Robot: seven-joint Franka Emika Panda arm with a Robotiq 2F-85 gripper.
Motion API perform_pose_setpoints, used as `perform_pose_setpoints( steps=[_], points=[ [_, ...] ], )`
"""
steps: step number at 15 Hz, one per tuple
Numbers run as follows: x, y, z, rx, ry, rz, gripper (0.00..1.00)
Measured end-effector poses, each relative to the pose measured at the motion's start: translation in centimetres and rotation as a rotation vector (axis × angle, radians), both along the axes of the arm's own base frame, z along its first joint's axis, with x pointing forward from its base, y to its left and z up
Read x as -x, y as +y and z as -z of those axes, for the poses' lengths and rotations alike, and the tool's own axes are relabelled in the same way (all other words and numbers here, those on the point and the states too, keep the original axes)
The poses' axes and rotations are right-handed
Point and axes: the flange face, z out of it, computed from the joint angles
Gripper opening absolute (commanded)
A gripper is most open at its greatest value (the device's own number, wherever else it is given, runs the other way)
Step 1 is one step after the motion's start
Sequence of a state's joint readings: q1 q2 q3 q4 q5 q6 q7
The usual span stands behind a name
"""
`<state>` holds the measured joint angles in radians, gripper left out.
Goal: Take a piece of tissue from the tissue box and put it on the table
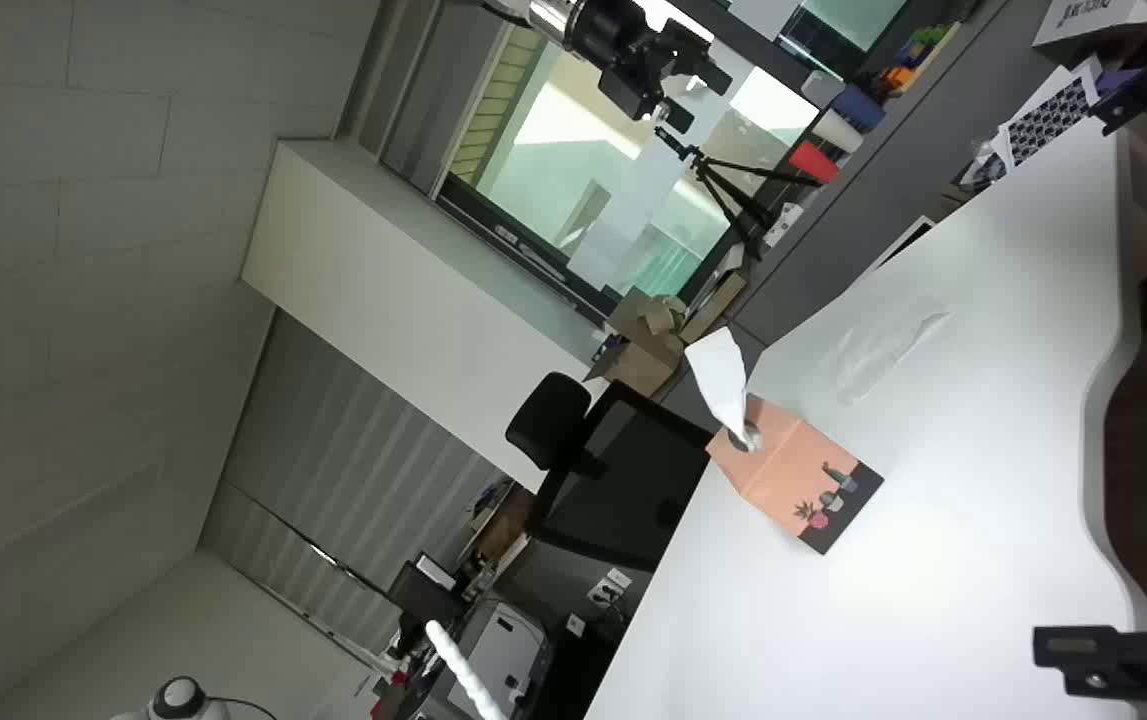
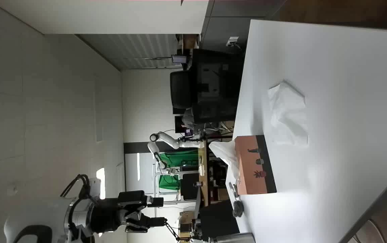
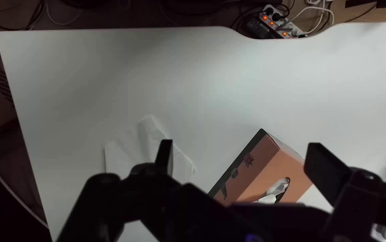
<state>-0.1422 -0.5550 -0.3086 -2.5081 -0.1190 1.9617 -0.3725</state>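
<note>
The tissue box (image 1: 773, 470), salmon with a dark end and cactus drawings, stands on the white table (image 1: 933, 600); it shows too in the exterior view (image 2: 252, 168) and the wrist view (image 3: 260, 171). A white tissue (image 1: 721, 375) sticks up out of its slot. A piece of tissue (image 2: 287, 114) lies loose and flat on the table beside the box; a finger partly hides it in the wrist view (image 3: 152, 134). My gripper (image 2: 158, 212) is high above the table, apart from box and tissue. Its fingers are wide apart with nothing between them in the wrist view (image 3: 241, 151).
A black chair (image 1: 623, 480) stands at the table's edge. A small dark object (image 2: 238, 208) lies near the box, and a silver cylinder (image 2: 235, 238) stands at the border of that view. A power strip (image 3: 277, 23) lies below the table's notched edge. A black bracket (image 1: 1093, 660) is at the table's edge.
</note>
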Motion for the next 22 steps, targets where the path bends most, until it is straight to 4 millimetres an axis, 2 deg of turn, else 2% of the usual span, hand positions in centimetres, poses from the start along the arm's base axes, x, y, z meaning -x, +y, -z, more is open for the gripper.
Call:
perform_pose_setpoints(
  steps=[10, 12, 15, 22],
  points=[
    [0.0, 0.0, 0.0, 0.000, 0.000, 0.000, 1.00],
    [-0.6, -0.2, 0.0, -0.001, -0.039, 0.009, 1.00],
    [-3.7, -1.3, 2.0, -0.015, -0.139, 0.062, 1.00],
    [-14.8, -2.4, 10.2, -0.104, -0.233, 0.105, 1.00]
  ],
)
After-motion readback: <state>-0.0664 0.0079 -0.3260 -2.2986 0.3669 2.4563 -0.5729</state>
